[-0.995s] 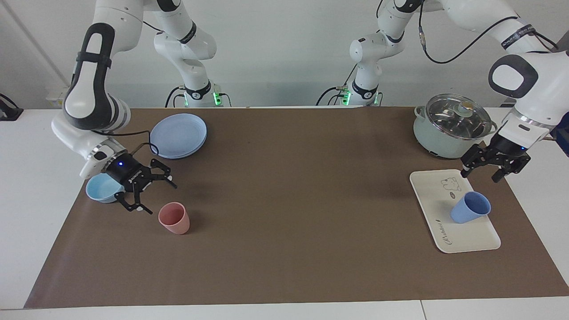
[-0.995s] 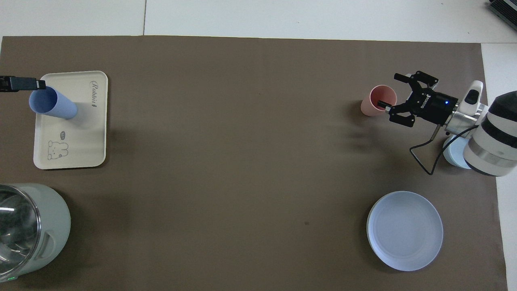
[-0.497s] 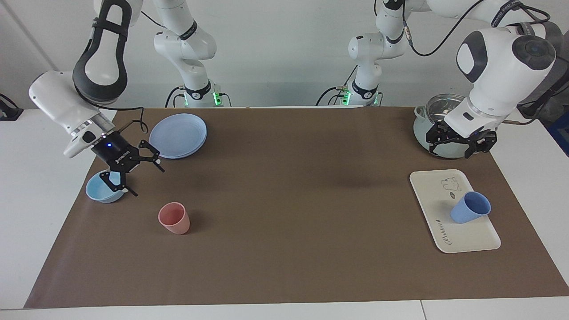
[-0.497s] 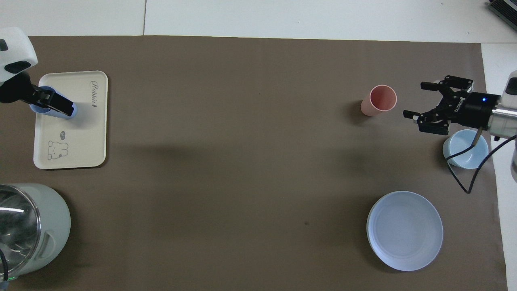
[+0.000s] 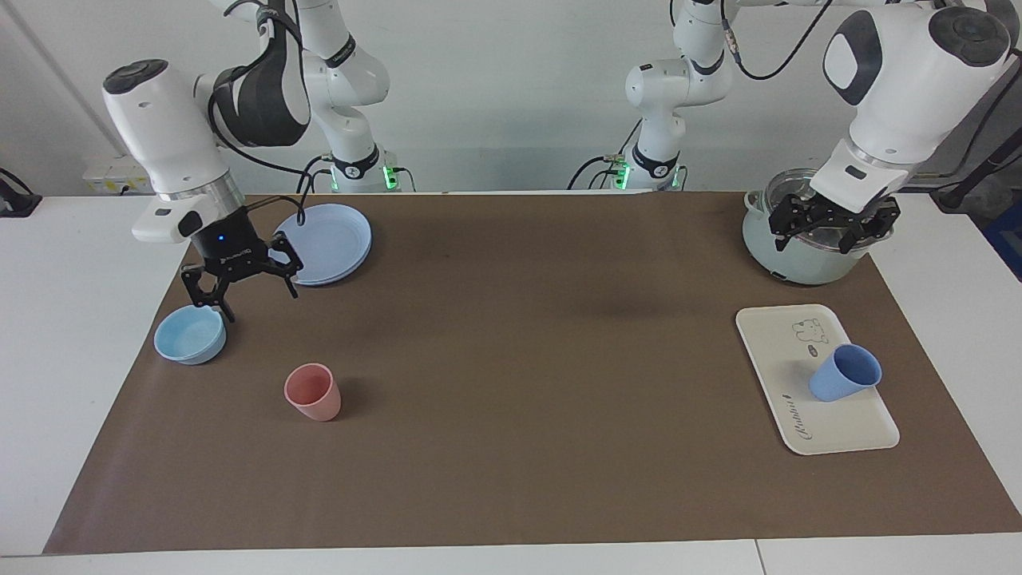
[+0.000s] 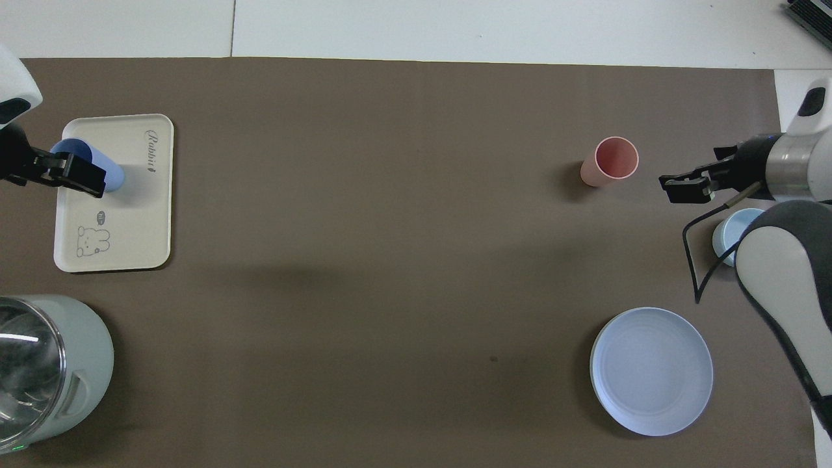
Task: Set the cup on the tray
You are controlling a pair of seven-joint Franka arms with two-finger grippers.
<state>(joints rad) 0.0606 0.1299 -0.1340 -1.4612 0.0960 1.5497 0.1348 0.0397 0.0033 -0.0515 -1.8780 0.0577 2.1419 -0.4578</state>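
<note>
Both arms are glossy white with rounded shells and dark grey joint panels. Black cables run along them and loop at the wrists. Each black gripper, left (image 5: 830, 228) and right (image 5: 237, 279), is angular; the right one shows a blue light and white lettering. Green lights glow at both bases.

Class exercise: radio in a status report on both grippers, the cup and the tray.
Left gripper open, raised near tray. Right gripper open, raised near pink cup. Cup upright on tray. Nothing in the way.

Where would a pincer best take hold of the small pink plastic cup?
The small pink plastic cup stands upright, mouth up, with bare mat all around. Probably come straight down and pinch its rim, one finger inside, or close across its tapered wall from beside it.
</note>
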